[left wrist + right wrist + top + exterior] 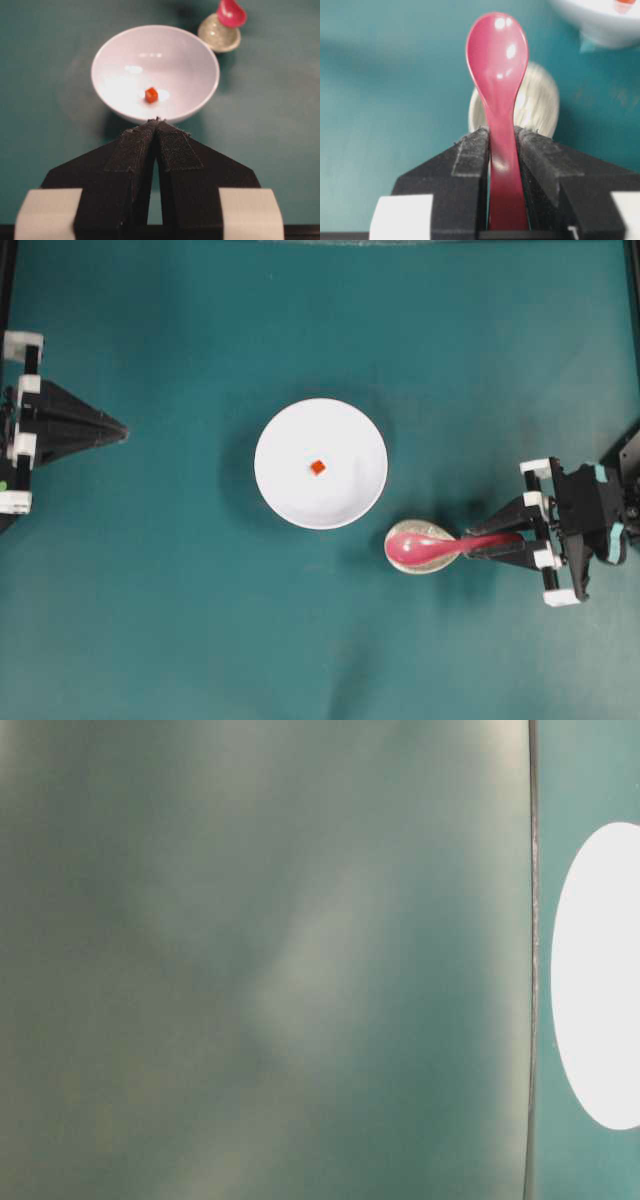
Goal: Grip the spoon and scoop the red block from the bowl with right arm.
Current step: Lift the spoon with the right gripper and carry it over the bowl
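The pink spoon [440,543] [498,75] [231,13] has its scoop over the speckled spoon rest [424,562]. My right gripper [478,545] [502,134] is shut on the spoon's handle, both pads pressing its sides. The white bowl [290,495] [125,112] [600,32] stands in the middle, left of the spoon, with the tiny red block [317,467] [151,95] [625,1] inside it. At the far left my left gripper [122,430] [158,121] is shut on nothing, its tips pointing at the bowl.
Teal tabletop [150,620] surrounds the bowl. The spoon rest [216,36] [540,102] sits close to the bowl's lower right. The table-level view is a blur with only a white oval, the bowl [600,980], at its right edge.
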Action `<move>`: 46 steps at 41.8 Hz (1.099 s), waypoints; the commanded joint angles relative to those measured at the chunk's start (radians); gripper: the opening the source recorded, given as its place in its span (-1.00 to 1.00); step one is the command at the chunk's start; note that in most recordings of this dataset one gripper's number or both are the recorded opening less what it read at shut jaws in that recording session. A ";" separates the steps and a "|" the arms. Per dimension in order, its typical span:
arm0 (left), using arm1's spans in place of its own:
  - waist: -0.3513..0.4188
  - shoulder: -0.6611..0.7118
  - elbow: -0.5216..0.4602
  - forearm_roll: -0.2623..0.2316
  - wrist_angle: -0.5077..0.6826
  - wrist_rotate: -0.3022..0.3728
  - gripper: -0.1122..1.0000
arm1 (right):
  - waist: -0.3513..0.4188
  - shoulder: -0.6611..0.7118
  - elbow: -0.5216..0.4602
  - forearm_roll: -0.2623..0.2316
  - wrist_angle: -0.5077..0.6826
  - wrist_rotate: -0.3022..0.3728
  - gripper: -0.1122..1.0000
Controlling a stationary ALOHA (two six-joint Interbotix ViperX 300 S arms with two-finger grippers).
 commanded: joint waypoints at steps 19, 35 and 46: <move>0.003 0.008 -0.017 0.002 -0.002 -0.002 -0.79 | -0.344 -0.376 -0.328 -0.005 0.848 -0.304 -0.36; 0.003 0.006 -0.017 0.002 -0.003 -0.002 -0.79 | -0.520 -0.348 -0.551 -0.044 1.209 -0.310 -0.36; 0.003 0.006 -0.017 0.002 -0.002 -0.002 -0.79 | -0.560 -0.209 -0.709 -0.049 1.367 -0.216 -0.36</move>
